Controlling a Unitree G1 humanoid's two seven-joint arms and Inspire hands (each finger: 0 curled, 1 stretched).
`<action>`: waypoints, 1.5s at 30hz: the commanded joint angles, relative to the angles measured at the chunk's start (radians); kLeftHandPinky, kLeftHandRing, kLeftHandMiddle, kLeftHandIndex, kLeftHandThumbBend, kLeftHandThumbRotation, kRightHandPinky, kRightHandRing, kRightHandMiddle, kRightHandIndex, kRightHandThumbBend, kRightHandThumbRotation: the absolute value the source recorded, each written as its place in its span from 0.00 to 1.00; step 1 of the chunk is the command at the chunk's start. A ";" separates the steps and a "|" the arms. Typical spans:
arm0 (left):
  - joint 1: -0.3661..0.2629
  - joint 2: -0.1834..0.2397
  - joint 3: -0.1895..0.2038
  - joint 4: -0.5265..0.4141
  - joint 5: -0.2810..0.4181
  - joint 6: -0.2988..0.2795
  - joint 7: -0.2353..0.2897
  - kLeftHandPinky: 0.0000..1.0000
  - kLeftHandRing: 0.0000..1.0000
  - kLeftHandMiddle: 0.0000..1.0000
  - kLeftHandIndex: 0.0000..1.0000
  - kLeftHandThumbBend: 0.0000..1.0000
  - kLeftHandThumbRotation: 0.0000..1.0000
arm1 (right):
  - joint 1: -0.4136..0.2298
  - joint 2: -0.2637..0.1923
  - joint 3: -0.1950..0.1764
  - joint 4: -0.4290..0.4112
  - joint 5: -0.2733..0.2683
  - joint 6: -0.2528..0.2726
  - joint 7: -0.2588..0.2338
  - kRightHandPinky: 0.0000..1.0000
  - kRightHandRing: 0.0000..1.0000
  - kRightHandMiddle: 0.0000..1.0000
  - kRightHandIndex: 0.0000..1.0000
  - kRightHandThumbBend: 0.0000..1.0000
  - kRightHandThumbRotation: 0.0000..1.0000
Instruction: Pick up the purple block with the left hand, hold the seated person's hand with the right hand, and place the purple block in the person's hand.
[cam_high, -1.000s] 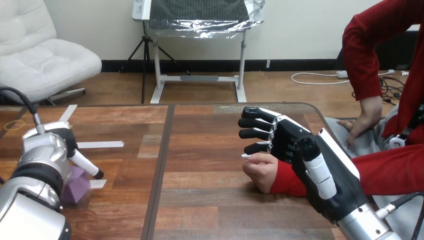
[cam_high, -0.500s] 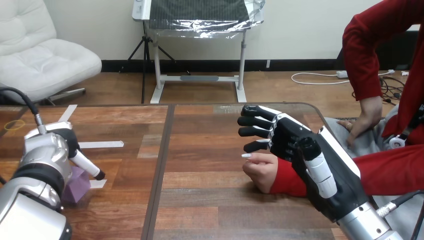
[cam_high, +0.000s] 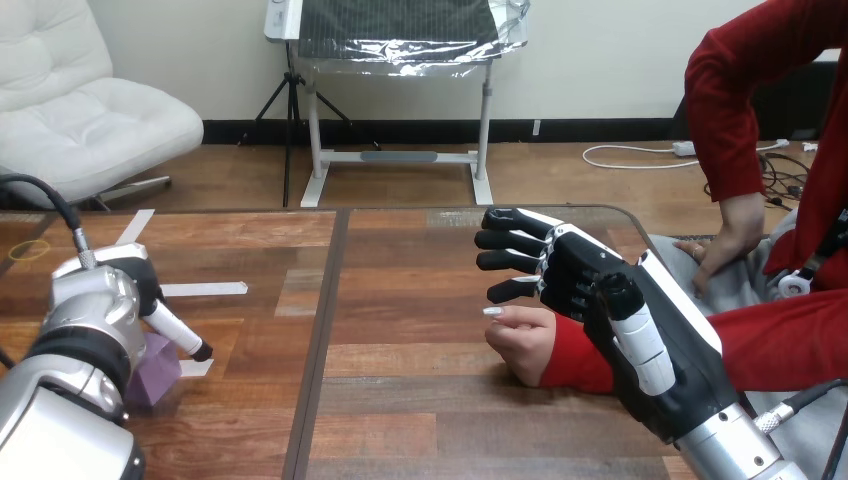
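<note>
While half behind left robot hand (cam_high: 176, 331), purple block (cam_high: 155, 368), long axis unclear.

Bright, even light, no hard-edged shadows. Shadows sit right under things, so light is from above. Table (cam_high: 420, 400) wood has a soft sheen, w/ pale reflections along its far edge. Soft dark shadow on the table under the person's hand (cam_high: 520, 342) & red sleeve (cam_high: 575, 362). Purple block (cam_high: 155, 375) is partly in shade next to the left forearm (cam_high: 60, 420), whose silver shell shows bright highlights. White shells on the right hand (cam_high: 590, 290) glare a bit; black parts still readable.
</note>
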 joint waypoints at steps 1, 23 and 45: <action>-0.031 -0.003 -0.018 -0.018 0.010 0.000 0.000 0.43 0.84 0.90 0.83 0.80 0.37 | -0.041 -0.006 -0.012 -0.044 0.008 -0.013 -0.004 0.69 0.80 0.82 0.83 0.91 1.00; -0.021 -0.003 -0.033 -0.014 0.022 -0.011 -0.001 0.44 0.72 0.75 0.75 0.78 0.41 | -0.038 -0.004 -0.012 -0.047 0.006 -0.015 -0.007 0.69 0.80 0.82 0.83 0.91 1.00; 0.008 -0.008 0.029 -0.009 -0.063 -0.025 -0.032 0.41 0.73 0.82 0.78 0.72 0.29 | -0.032 -0.006 -0.013 -0.057 0.007 -0.010 -0.007 0.69 0.80 0.82 0.83 0.91 1.00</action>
